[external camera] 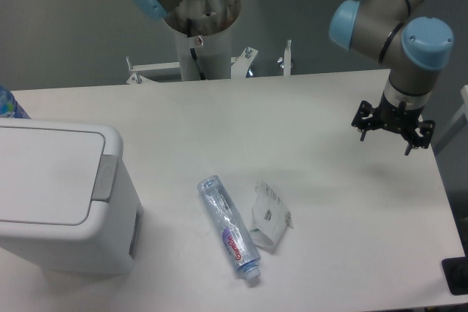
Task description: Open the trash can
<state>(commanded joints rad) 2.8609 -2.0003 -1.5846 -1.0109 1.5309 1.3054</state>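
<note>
Sitting at the left edge of the white table (pixel 307 107) is the trash can (pixel 66 202), a big white box with its flat lid (pixel 44 173) shut and a grey push tab (pixel 107 177) on the side of the lid. The gripper (pixel 393 131) hangs far off on the right, above the table, with its black fingers spread apart and nothing in them. Near the middle lie a clear plastic bottle (pixel 230 228) and, just beside it, a crumpled clear wrapper (pixel 268 217).

Trash can (pixel 51 195) cropped by left edge; gripper (pixel 393 131) jaws too small to read.
</note>
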